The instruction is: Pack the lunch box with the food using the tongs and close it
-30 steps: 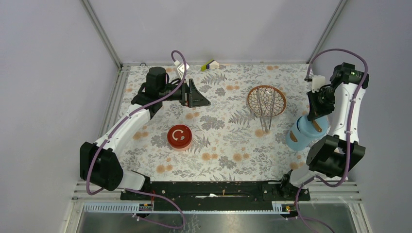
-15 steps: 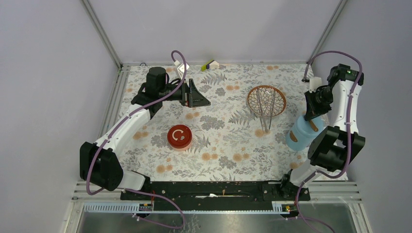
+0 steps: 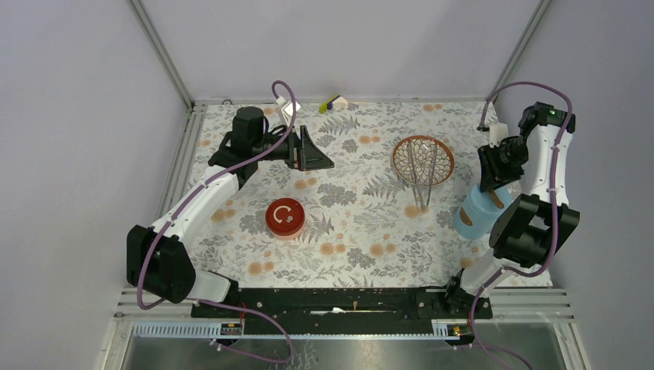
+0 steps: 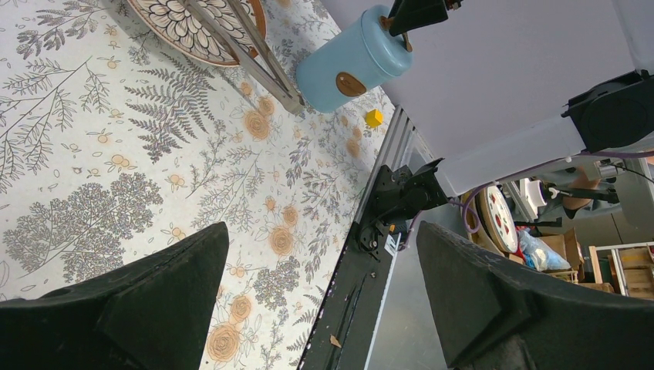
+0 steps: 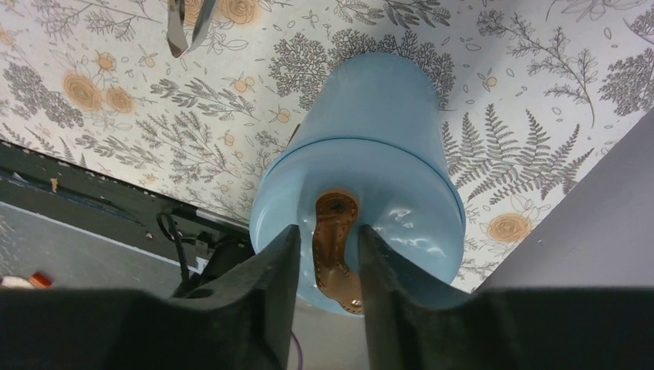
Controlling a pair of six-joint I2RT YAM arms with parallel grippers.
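The lunch box's light-blue shell [image 3: 477,211] stands at the table's right edge. My right gripper [image 3: 493,173] is just above it. In the right wrist view the brown strap handle [image 5: 333,247] lies between the fingers of the right gripper [image 5: 328,231], with a gap on each side, so the jaws are open. The red-pink bowl [image 3: 284,217] sits left of centre with a white design on its closed lid. The tongs [image 3: 424,176] lie across the patterned dish [image 3: 443,158]. My left gripper [image 3: 320,159] hangs wide open near the middle of the table, holding nothing.
A small yellow piece [image 4: 373,117] lies on the cloth beside the shell [image 4: 351,58]. A small green and yellow item [image 3: 332,102] sits at the back edge. The grey wall runs close along the shell's right side. The black front rail [image 4: 385,231] borders the table.
The right arm set the lid down onto the shell. Its jaws, shut on the strap before, have parted. The left arm has not moved.
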